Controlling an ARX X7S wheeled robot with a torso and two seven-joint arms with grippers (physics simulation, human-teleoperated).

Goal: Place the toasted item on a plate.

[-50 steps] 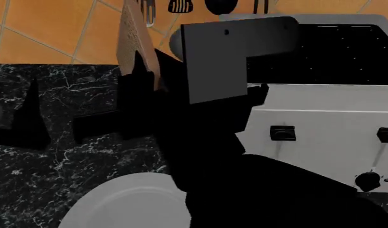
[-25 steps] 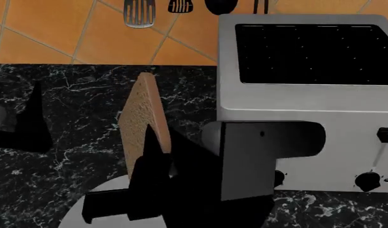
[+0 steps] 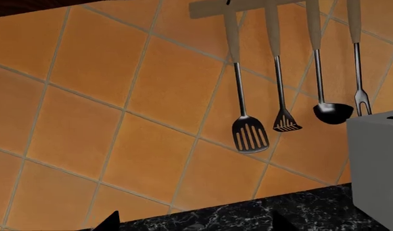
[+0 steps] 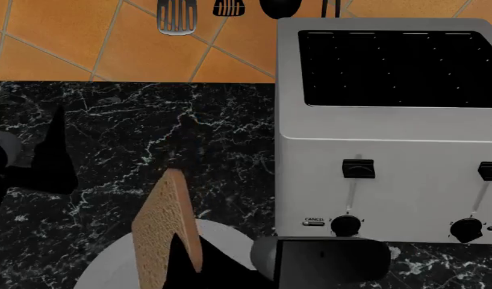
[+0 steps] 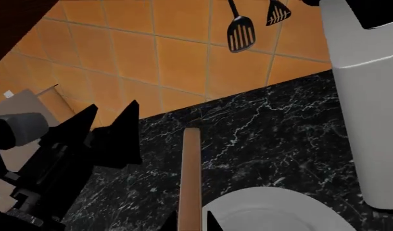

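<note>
Right fingers (image 4: 185, 262): clamped on the lower edge of the toasted item (image 4: 164, 232) — dark tips visible at the slice's base in the right wrist view.
Toasted item: held upright on edge, just above the near rim of the plate (image 4: 221, 238); probably kept vertical because gripped that way out of the slot.
Plate: white, on the black marble desk (image 4: 149, 126), to the left of the toaster (image 4: 390, 156) and nearer the front — short carry, likely why placed there.
Left fingers (image 4: 53, 159): off to the side over the desk, holding nothing; apart or together, cannot tell.
Next: lowering and tilting flat seems needed before release.
</note>
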